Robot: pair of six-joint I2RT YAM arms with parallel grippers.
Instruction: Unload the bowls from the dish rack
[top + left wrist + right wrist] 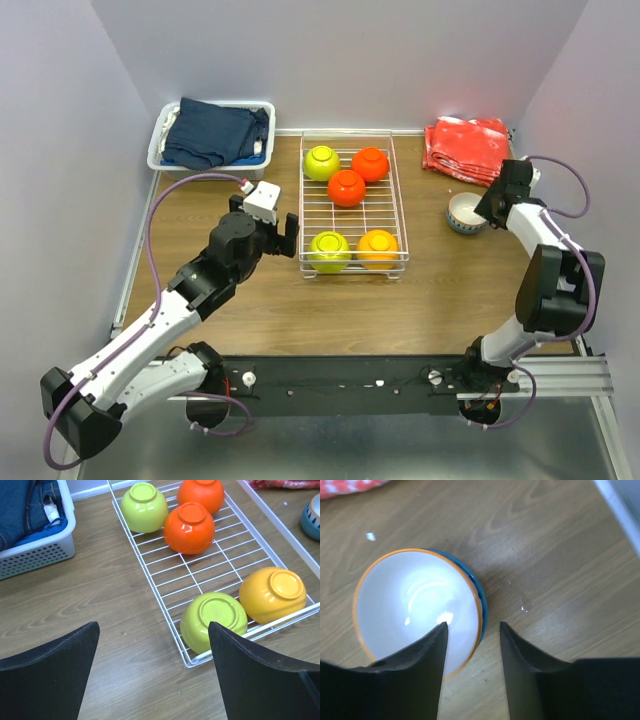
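While my left claw (152, 630) hangs spread wide just off the left side of the dish rack (355, 218), level with its near end, five bowls lie upside down inside the rack. At its far end the far yellow-green bowl (321, 162) sits in the left corner with the far red-orange bowl (371, 163) on its right. The second red-orange bowl (346, 188) rests just nearer, between them. At the near end the near yellow-green bowl (330, 250) and the orange bowl (378, 248) lie side by side against the front rail.

To the right of the rack, apart from it on the wooden table (440, 290), two more bowls stand upright: an orange-rimmed bowl (415, 605) with a white inside, nested in a blue bowl (480, 592). My right claw (472, 626) is over this stack, partly spread. One finger (410, 680) is above the white inside and the other is outside the rim; whether either touches the rim I cannot tell.

Beyond the rack's far left corner stands a white bin (35, 560) of blue cloth (210, 135), and beyond its far right corner lies a red cloth (465, 148).
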